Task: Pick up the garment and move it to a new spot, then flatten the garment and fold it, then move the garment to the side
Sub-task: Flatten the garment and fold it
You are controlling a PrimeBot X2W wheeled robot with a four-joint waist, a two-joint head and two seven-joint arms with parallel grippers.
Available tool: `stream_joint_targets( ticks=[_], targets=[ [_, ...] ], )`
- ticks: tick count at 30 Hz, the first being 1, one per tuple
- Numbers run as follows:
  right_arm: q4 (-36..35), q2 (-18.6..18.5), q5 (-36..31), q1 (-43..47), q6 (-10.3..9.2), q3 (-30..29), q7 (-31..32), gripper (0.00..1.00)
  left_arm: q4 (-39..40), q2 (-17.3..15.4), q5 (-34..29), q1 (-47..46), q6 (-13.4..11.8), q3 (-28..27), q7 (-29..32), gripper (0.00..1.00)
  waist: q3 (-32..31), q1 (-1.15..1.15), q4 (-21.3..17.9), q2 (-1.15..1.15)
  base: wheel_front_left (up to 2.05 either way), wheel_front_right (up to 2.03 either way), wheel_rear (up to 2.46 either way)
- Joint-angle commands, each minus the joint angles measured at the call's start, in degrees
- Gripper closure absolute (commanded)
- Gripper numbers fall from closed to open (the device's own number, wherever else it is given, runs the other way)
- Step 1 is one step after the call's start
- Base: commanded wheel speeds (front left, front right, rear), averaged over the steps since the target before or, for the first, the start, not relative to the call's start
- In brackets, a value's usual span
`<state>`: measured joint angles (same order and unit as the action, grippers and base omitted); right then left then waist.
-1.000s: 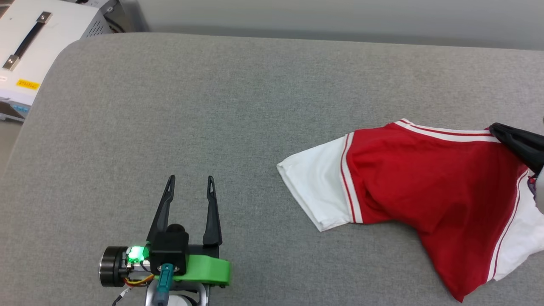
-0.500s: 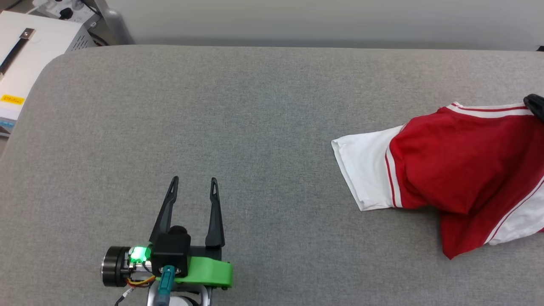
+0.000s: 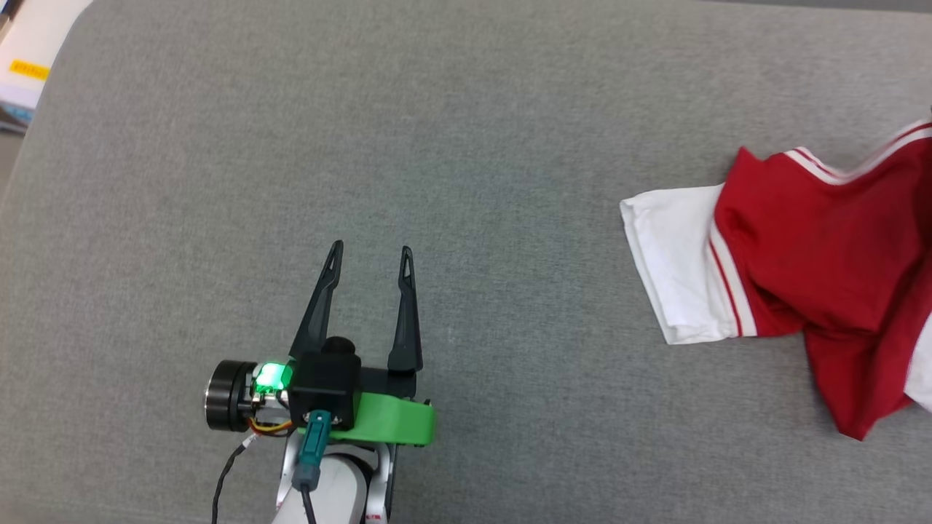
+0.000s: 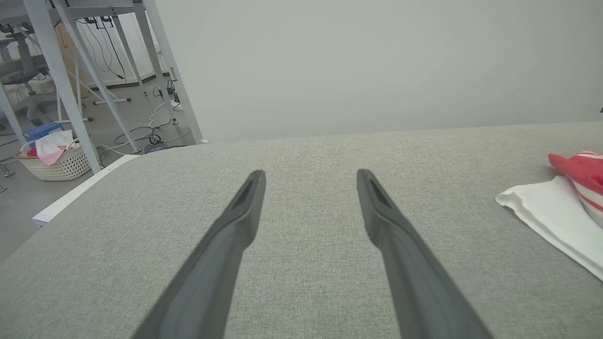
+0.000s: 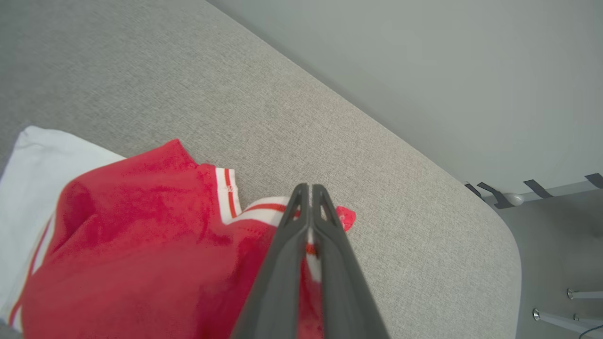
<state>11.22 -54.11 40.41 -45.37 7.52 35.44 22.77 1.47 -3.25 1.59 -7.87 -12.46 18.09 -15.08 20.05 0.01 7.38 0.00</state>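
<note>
Left gripper (image 3: 370,251): hanging over the bare grey cushion (image 3: 510,109), fingers standing wide apart, holding nothing. Garment (image 3: 823,247): lying bunched at the cushion's right side, white sleeve pointing left. Right gripper (image 5: 309,188): fingers pressing together, pinching the striped trim.

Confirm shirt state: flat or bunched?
Bunched. The garment lies rumpled in folds on the grey surface, one white sleeve sticking out; right gripper shut on it.

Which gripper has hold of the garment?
The right gripper, shut on the garment at its striped trim; the left gripper hangs open over the grey surface.
</note>
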Motion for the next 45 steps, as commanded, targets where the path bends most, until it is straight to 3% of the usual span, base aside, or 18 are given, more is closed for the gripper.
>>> stream_joint_targets(
  ticks=[1,7,12,14,15,17,18,24,29,31,36,40,45],
  targets=[
    [3.7,1.2,-0.4,-1.7,-0.03,1.6,0.6,1.00,0.1,0.2,0.3,-1.1,-0.7,0.1,0.1,0.00,3.9,-0.01,3.1,0.00,0.00,0.00,0.00],
    [18.7,4.5,1.7,-4.1,-0.03,7.2,1.3,1.00,0.2,0.3,0.5,-2.4,-1.3,0.8,0.1,0.00,5.6,-0.01,4.5,0.00,0.00,0.00,0.00],
    [24.9,6.4,5.5,-3.9,-0.03,10.1,-0.2,1.00,0.2,0.3,0.5,-2.5,-1.6,0.8,0.1,0.00,5.9,-0.01,4.7,0.00,0.00,0.00,0.00],
    [25.7,7.0,7.9,-4.1,-0.03,11.1,-5.9,0.41,-0.3,0.3,0.4,-1.9,-1.7,0.3,0.1,0.00,4.2,-0.01,3.9,0.00,0.00,0.00,0.00],
    [25.3,6.8,8.0,-4.0,-0.03,11.6,-8.0,0.00,-0.4,0.3,0.3,-1.7,-1.6,0.1,0.1,0.00,3.5,-0.01,3.6,0.00,0.00,0.00,0.00],
    [24.5,6.4,8.3,-3.7,-0.03,11.9,-12.5,0.00,-0.5,0.1,0.1,-1.1,-1.4,-0.3,0.1,0.00,1.9,-0.01,2.7,0.00,0.00,0.00,0.00],
    [23.2,6.0,9.0,-2.6,-0.03,10.3,-21.4,0.00,-0.5,-0.4,-0.1,-0.2,-1.0,-0.9,0.1,0.00,-0.4,-0.01,1.3,0.00,0.00,0.00,0.00],
    [22.3,7.1,7.0,2.7,-0.03,3.9,-35.6,0.00,-0.4,-1.6,-0.3,1.6,-0.4,-2.3,0.1,0.00,-4.5,-0.01,-2.0,0.00,0.00,0.00,0.00],
    [18.4,10.7,2.3,9.4,-0.03,-6.0,-37.7,0.00,-0.2,-2.7,-0.3,2.9,0.2,-3.1,0.1,0.00,-6.9,-0.01,-4.6,0.00,0.00,0.00,0.00],
    [14.5,13.2,-1.3,13.1,-0.03,-12.9,-37.7,0.00,-0.2,-3.1,-0.3,3.2,0.6,-3.3,0.1,0.00,-7.6,-0.01,-5.4,0.00,0.00,0.00,0.00],
    [2.7,22.5,-11.4,26.5,-0.03,-27.4,-37.7,0.00,-0.5,-4.2,0.3,2.4,2.5,-4.2,0.1,0.00,-9.7,-0.01,-6.9,0.00,0.00,0.00,0.00],
    [-5.5,29.1,-16.3,35.0,-0.03,-33.7,-37.8,0.00,-0.9,-5.8,0.4,-0.8,5.0,-4.7,0.1,0.00,-10.5,-0.01,-7.4,0.00,0.00,0.00,0.00],
    [-14.1,34.7,-19.8,41.7,-0.03,-36.1,-37.8,0.00,-3.1,-7.6,1.5,-8.1,10.0,-4.9,0.1,0.00,-10.5,-0.01,-8.5,0.00,0.00,0.00,0.00]
  ],
)
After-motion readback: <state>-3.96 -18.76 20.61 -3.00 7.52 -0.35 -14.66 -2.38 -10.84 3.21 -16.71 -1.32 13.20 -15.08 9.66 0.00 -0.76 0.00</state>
